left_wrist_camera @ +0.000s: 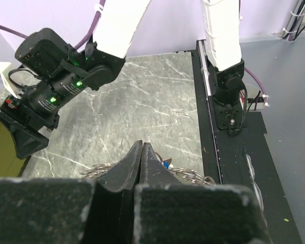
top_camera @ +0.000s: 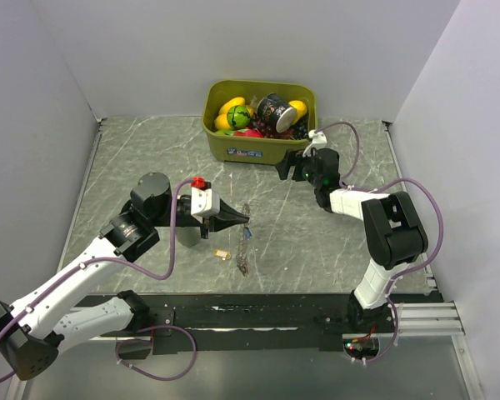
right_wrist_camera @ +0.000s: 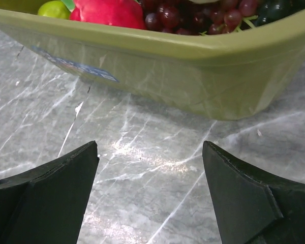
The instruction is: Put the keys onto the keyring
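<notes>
Currently the left pincer point(top_camera: 245, 221) is closed, its tips at the keyring point(top_camera: 244, 258), though whether it pinches the chain is unclear; on the worktop point(top_camera: 150, 150) lies a loose yellow key point(top_camera: 222, 252). The right pincer point(right_wrist_camera: 150, 147) hangs open by the olive bin point(right_wrist_camera: 193, 71); threading looks unfinished.

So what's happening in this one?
The left gripper, jaws shut, has its tips at the keyring; whether it pinches the chain is unclear. A yellow key lies loose on the table, and a blue tag shows among the chain's loops. The right gripper hangs open and empty just in front of the bin.
</notes>
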Controlling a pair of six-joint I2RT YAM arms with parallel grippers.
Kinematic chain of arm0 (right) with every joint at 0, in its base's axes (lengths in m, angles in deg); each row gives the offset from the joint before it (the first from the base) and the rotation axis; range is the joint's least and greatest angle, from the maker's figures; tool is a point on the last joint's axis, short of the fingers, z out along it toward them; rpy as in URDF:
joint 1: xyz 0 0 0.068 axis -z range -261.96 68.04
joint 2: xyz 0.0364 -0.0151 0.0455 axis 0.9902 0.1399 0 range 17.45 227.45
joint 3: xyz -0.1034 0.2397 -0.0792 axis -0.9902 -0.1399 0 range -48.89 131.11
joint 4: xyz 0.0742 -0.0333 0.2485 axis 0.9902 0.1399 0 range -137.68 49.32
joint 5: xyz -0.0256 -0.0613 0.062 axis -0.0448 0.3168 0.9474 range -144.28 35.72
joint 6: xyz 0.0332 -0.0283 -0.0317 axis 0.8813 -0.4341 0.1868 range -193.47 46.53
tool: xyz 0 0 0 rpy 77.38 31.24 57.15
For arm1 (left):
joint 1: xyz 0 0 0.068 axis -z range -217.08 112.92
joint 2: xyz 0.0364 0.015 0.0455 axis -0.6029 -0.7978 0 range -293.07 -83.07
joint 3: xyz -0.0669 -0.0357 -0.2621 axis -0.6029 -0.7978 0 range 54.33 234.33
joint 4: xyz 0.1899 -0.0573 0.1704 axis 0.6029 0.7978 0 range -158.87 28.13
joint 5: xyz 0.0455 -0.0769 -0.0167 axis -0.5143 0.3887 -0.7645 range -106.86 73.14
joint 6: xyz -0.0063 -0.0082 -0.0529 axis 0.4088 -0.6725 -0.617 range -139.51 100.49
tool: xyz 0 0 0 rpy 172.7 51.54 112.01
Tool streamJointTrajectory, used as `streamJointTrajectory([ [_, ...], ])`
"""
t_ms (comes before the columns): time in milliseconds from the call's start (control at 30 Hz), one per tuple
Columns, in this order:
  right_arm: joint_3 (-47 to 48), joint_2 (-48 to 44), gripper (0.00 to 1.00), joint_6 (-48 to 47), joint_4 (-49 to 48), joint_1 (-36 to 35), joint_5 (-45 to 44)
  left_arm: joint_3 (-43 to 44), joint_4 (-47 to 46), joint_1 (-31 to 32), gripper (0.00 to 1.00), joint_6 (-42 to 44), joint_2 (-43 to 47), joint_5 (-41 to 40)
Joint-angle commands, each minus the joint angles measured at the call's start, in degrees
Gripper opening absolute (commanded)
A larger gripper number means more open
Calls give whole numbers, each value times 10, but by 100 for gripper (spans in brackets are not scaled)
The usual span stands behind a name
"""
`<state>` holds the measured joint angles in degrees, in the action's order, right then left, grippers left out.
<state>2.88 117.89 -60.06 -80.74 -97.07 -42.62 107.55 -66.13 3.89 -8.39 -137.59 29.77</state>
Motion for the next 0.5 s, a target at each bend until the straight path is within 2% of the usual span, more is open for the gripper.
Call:
streamJointTrajectory([
  [0,27,-2,90,-17,-23,3,13,12,-18,2,1,8,3,0],
  [133,47,18,90,-18,1,4,24,13,-19,2,1,7,2,0],
  [300,18,-25,90,-21,-38,5,28,20,-11,2,1,8,2,-2],
  [467,45,-4,91,-20,5,5,42,22,-10,2,1,10,3,-2],
])
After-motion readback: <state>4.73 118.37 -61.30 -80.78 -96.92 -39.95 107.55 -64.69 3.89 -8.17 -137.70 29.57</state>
